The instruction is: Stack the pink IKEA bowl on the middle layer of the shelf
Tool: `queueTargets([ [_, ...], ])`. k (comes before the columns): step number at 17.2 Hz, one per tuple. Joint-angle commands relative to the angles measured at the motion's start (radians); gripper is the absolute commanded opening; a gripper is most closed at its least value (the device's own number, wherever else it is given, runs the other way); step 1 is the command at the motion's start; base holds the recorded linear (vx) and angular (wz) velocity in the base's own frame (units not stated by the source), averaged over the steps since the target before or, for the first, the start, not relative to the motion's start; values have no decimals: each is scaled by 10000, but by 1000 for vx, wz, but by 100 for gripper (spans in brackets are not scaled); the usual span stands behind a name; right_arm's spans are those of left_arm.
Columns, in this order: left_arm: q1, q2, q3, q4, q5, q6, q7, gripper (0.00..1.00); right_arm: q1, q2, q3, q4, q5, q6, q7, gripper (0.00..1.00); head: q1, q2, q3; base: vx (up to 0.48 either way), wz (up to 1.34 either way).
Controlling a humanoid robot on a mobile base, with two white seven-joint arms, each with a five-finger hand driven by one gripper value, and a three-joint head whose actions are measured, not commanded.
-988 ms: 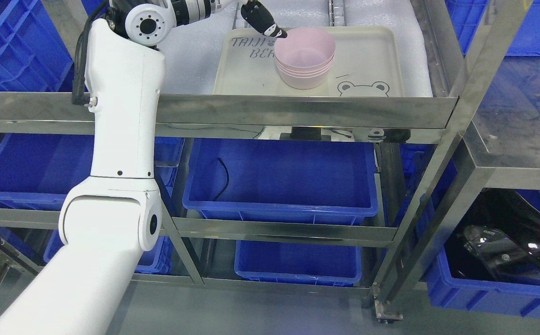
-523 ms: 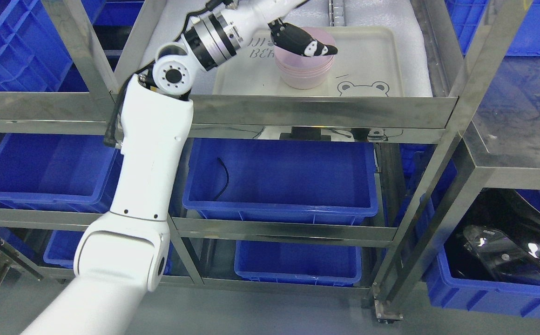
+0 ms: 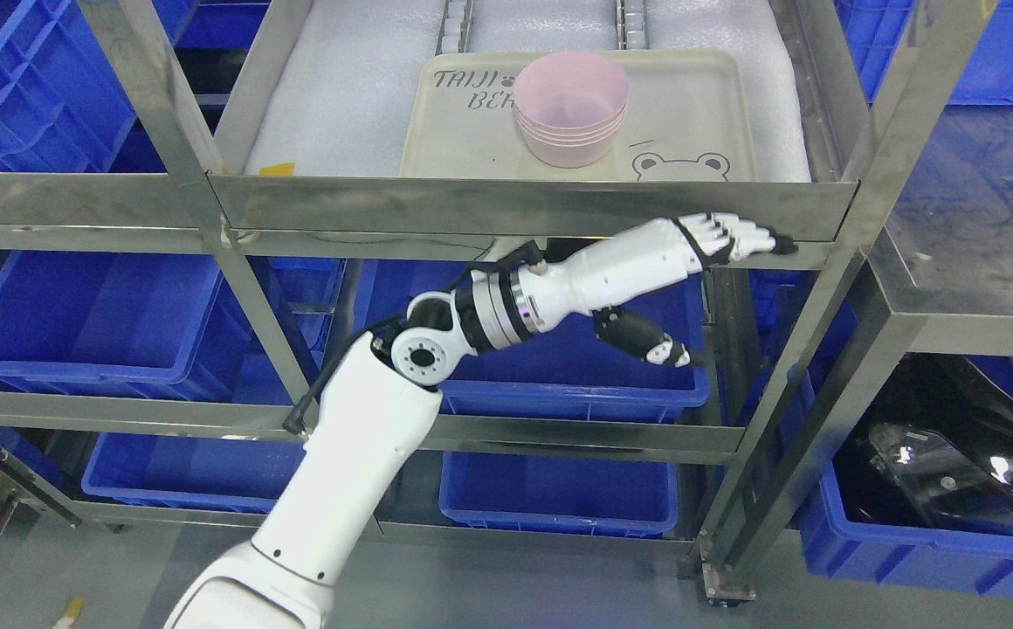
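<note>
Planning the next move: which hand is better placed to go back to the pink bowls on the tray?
Left. The left hand is the only one in view, fingers spread and empty, just below and in front of the pink bowl stack on the tray. The right arm isn't visible.

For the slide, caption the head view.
Pink bowls stacked on the tray; left hand open below the shelf rail.

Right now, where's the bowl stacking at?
Looks done: the pink bowls sit nested in one stack on the cream tray on the shelf. Nothing is in hand: the left robot hand is below the tray level, in front of the shelf's front rail, fingers extended and empty. No loose bowl is visible, so probably only parking the arm remains.
</note>
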Motion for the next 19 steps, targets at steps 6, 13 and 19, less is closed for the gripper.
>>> queueTargets([
  [6,4589,165,1825,307,377,-183,79,99,230,-175,-14,-175,0,0,2,100,0,0,0,0,0],
  [13,5296,165,2441,647,2755,842,4304,99,230,-175,1,-175,0,0,2,100,0,0,0,0,0],
  [19,5357,165,3039,571,2818,2452,6139,99,230,-175,1,-175,0,0,2,100,0,0,0,0,0],
])
